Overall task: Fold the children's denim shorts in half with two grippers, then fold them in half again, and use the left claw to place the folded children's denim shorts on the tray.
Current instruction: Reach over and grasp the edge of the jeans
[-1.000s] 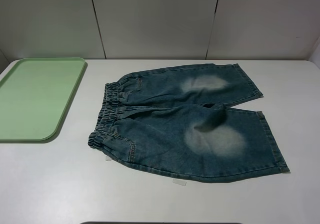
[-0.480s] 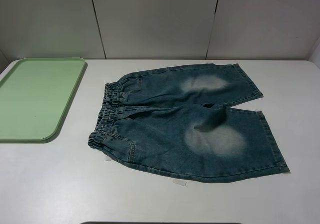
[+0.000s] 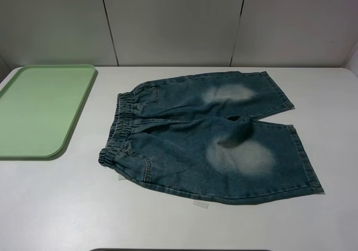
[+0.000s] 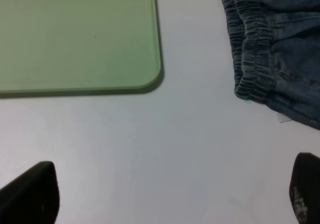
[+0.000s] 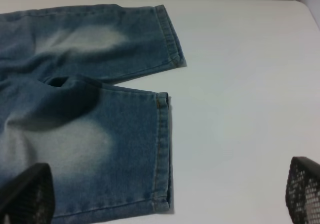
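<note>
Children's denim shorts (image 3: 212,139) lay spread flat on the white bench (image 3: 56,206). Their gathered waistband was ahead of the left end effector (image 4: 167,196) and their leg hems just ahead of the right end effector (image 5: 165,194). Both end effectors hovered with fingers wide apart, gripping nothing. The pale green tray (image 3: 39,111) sat ahead of the left one, apart from the shorts.
</note>
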{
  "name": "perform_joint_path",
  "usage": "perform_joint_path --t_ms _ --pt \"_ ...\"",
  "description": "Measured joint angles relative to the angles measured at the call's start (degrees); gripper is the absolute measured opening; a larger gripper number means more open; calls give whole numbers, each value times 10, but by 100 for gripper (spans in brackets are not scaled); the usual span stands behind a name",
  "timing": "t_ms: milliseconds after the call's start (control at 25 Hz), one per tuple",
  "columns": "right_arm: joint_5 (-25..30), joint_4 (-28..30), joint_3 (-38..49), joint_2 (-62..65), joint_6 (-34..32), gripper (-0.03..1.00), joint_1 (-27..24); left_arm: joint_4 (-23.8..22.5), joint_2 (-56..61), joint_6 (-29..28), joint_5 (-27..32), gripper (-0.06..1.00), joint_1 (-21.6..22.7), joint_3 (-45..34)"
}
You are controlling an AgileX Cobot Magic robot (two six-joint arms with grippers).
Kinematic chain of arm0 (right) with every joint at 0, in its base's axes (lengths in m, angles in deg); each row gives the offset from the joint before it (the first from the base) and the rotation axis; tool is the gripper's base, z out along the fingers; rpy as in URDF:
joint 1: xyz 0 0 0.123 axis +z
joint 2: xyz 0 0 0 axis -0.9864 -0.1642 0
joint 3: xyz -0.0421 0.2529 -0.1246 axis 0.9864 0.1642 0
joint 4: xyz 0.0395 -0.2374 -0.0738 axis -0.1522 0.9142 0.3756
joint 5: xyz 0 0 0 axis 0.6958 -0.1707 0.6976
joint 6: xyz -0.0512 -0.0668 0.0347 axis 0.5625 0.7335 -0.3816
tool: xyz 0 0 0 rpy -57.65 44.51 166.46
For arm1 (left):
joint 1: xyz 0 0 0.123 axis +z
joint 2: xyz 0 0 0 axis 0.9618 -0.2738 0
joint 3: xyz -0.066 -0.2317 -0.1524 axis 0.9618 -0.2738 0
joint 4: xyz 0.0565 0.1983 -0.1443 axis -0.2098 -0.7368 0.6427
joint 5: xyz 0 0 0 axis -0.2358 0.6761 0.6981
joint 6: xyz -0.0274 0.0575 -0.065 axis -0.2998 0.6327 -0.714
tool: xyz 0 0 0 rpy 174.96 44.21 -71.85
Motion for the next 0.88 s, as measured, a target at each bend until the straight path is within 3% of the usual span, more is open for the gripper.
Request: perform_joint_path --t_ms 320,480,600,760,880 --pt "18 0 -10 -6 0 70 0 0 -3 13 -3 91 0 12" --pt "47 -6 -51 -83 3 70 0 0 -61 38 8 91 0 73" --pt "50 -11 -88 -171 37 70 0 1 -155 94 31 91 -1 134" --pt "34 -15 -122 -296 67 70 28 -5 -264 137 34 91 -72 209" --pt "21 -8 -140 -391 81 70 77 -50 -344 148 48 91 -171 240"
